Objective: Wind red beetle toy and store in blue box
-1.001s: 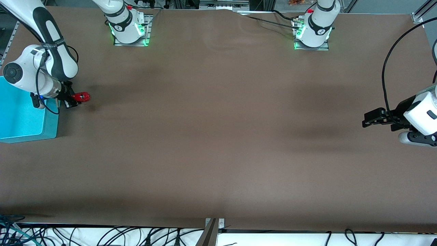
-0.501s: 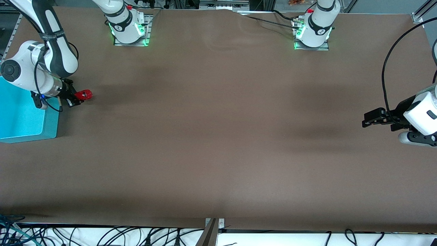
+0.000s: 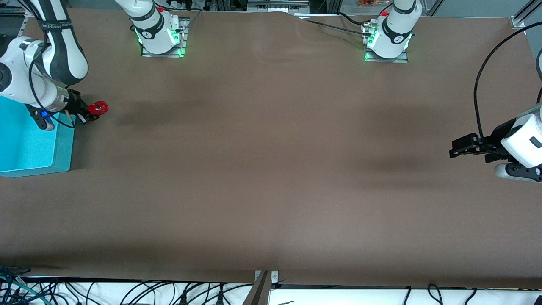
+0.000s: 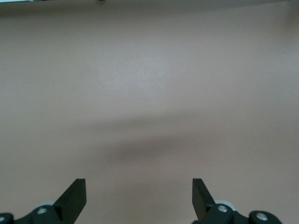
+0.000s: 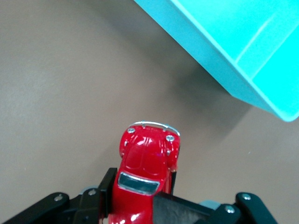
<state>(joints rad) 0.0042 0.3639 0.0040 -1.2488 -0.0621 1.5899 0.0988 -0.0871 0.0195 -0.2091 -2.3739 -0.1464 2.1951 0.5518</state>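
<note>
Gripping red beetle toy (image 3: pixel 98 108): right claw (image 3: pixel 87 113) | left claw (image 3: pixel 457 149) apart | no legible writing

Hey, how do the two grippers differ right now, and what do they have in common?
The right gripper is shut on the red beetle toy; the left gripper is open and holds nothing. The right gripper hangs beside the blue box at the right arm's end of the table; the left gripper waits over bare tabletop at the left arm's end. Both have black fingers.
</note>
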